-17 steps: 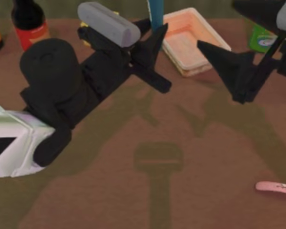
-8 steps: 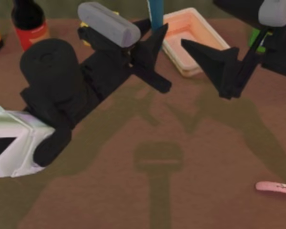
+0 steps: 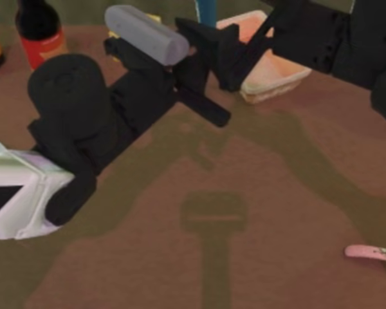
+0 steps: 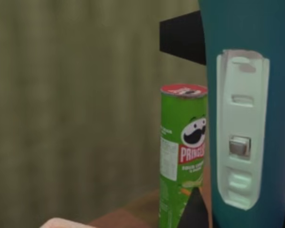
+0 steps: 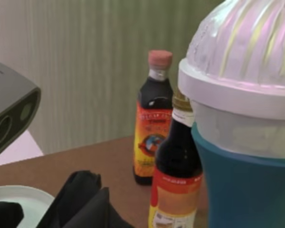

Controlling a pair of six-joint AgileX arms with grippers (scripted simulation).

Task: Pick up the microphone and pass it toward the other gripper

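— Microphone (image 3: pixel 208 9) first: where is it?

— Off the table, at the 12 o'clock edge of the top view. Only a strip of its teal handle shows there, rising above the black claws. The left wrist view is filled by that handle and its white switch panel (image 4: pixel 240 128). The right wrist view has the ribbed white head (image 5: pixel 242 61) right up close, with teal below it.

— Who has it?

— The left gripper (image 3: pixel 202 84). Its arm comes in from 8 o'clock and reaches up to 12, and its fingers are clamped on the handle.

— And the other claw?

— The right gripper (image 3: pixel 212 51) comes in from 2 o'clock and sits just beside the left one, around the same handle. Its fingers look parted, one on each side (they overlap the left claw's, so I cannot tell whether they touch the handle). A black finger (image 4: pixel 180 38) juts in beside the handle in the left wrist view.

— What is around them?

— A pink tray (image 3: pixel 273 74) at 1 o'clock, partly under the right arm. A dark bottle with a red label (image 3: pixel 38 29) at 11 o'clock. A pink flat stick (image 3: pixel 372 253) lying at 4 o'clock, well apart from both claws. A green Pringles can (image 4: pixel 183 156) stands behind the handle in the left wrist view. My camera mount's shadow (image 3: pixel 212 219) falls on the table towards 6 o'clock.
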